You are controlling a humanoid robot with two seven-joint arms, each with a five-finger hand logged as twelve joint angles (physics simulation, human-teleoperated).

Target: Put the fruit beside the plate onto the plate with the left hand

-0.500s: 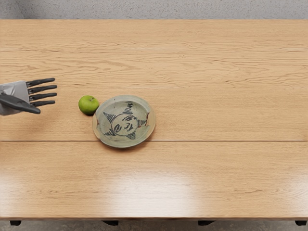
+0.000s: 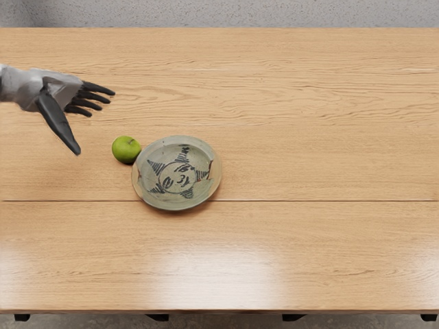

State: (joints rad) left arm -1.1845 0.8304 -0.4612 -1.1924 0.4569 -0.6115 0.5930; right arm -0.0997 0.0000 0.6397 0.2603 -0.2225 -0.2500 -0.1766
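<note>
A wide wooden tabletop [image 2: 309,137] of pale planks with grain running left to right fills nearly the whole head view, with a strip of grey floor beyond its far edge and dark feet just showing under its near edge. Left of the middle sits a round, shallow plate [image 2: 177,173], grey-green, with a dark striped pattern painted across its centre and nothing lying in it. The left arm comes in from the left edge in a grey sleeve and ends in the left robot hand [image 2: 65,99], which hangs over the bare wood, up and to the left of the plate and well apart from it. The robot hand is open and holds nothing: its dark fingers [image 2: 96,89] are spread and reach out to the right, only slightly bent, while the long thumb [image 2: 60,125] points down and to the right. The apple [image 2: 126,149], small, round and green, rests on the tabletop just beside the plate's left rim, so close that it seems to touch it, and lies to the right of the thumb tip, about level with it and clear of it.
</note>
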